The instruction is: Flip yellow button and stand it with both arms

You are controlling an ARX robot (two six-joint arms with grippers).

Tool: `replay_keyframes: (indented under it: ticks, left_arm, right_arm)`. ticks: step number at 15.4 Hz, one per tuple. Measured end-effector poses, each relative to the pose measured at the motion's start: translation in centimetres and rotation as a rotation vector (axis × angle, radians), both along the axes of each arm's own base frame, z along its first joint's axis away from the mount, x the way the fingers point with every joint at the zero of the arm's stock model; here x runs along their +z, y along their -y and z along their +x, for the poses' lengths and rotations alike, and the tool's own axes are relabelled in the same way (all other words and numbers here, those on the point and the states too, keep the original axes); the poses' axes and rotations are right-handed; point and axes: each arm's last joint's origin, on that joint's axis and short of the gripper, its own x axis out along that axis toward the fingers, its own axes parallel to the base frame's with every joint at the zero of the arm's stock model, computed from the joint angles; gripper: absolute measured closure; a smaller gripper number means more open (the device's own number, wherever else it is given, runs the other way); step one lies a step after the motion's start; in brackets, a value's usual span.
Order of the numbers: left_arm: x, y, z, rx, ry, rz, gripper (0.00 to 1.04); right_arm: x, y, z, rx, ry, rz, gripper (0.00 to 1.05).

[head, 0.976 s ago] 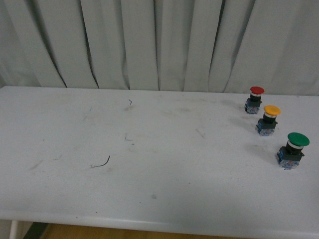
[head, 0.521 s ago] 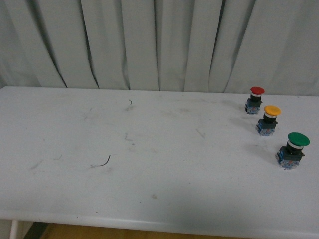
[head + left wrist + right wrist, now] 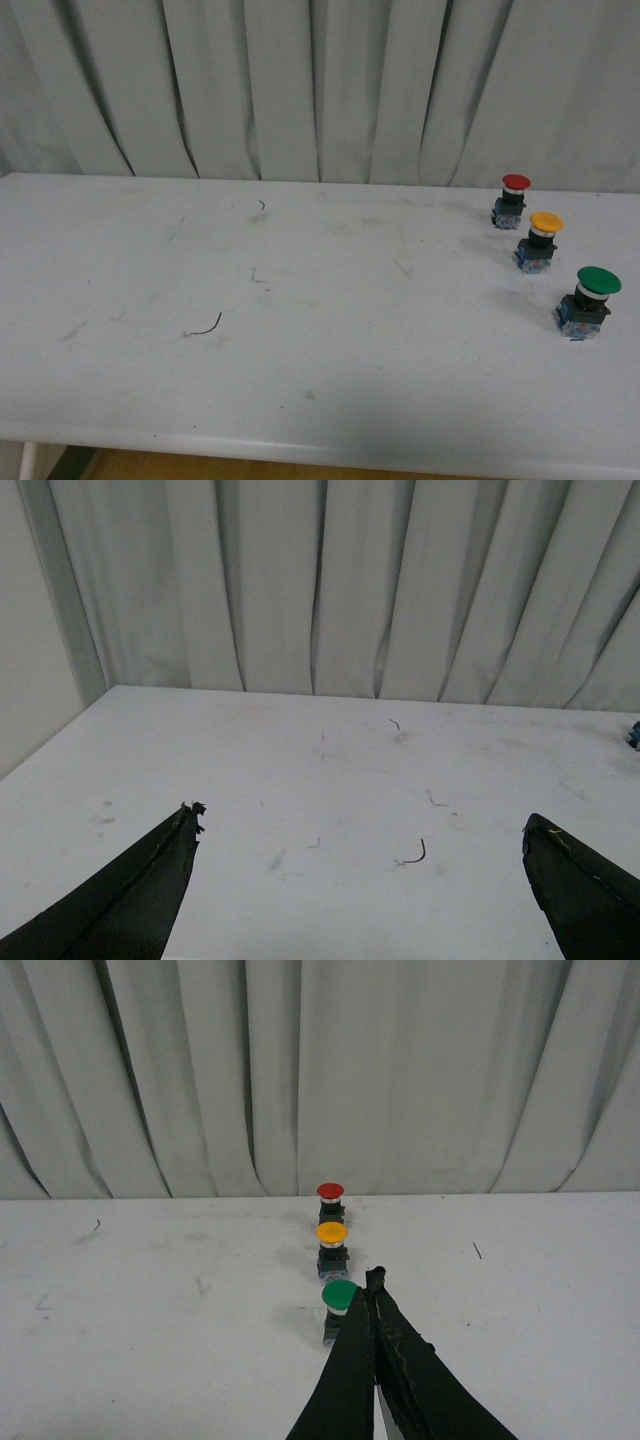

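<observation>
**Not started: yellow button untouched, arms back**

Nothing done yet, by my read. Yellow button [image 3: 545,239] stands cap-up on the bench [image 3: 300,330], far right side, between red button [image 3: 513,198] behind it and green button [image 3: 588,300] in front, all three apart in a row. Orange-yellow mushroom cap, silver collar, dark body, blue block at base. Left gripper [image 3: 365,880] spread wide, empty, over bare bench well away. Right gripper [image 3: 375,1290] pressed together, empty, tips near the green cap, short of yellow. Reach, grasp, flip, stand all remain.
</observation>
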Motion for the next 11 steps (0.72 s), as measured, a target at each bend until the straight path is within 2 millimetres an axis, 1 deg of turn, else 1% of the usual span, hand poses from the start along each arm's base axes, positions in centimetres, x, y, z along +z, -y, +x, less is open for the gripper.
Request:
replay_keyframes:
  ticks: [7, 8, 9, 11]
  left_arm:
    - [0.0, 0.0, 0.0, 0.000, 0.000, 0.000, 0.07]
    - [0.0, 0.0, 0.0, 0.000, 0.000, 0.000, 0.07]
    - [0.0, 0.0, 0.0, 0.000, 0.000, 0.000, 0.07]
    - [0.0, 0.0, 0.0, 0.000, 0.000, 0.000, 0.07]
  right_arm:
    - [-0.1, 0.0, -1.1, 0.000, -0.007, 0.000, 1.03]
    - [-0.8, 0.0, -1.8, 0.001, -0.064, 0.000, 1.03]
    - [-0.3, 0.0, -2.2, 0.000, -0.004, 0.000, 1.03]
    - [-0.5, 0.0, -2.2, 0.000, -0.021, 0.000, 1.03]
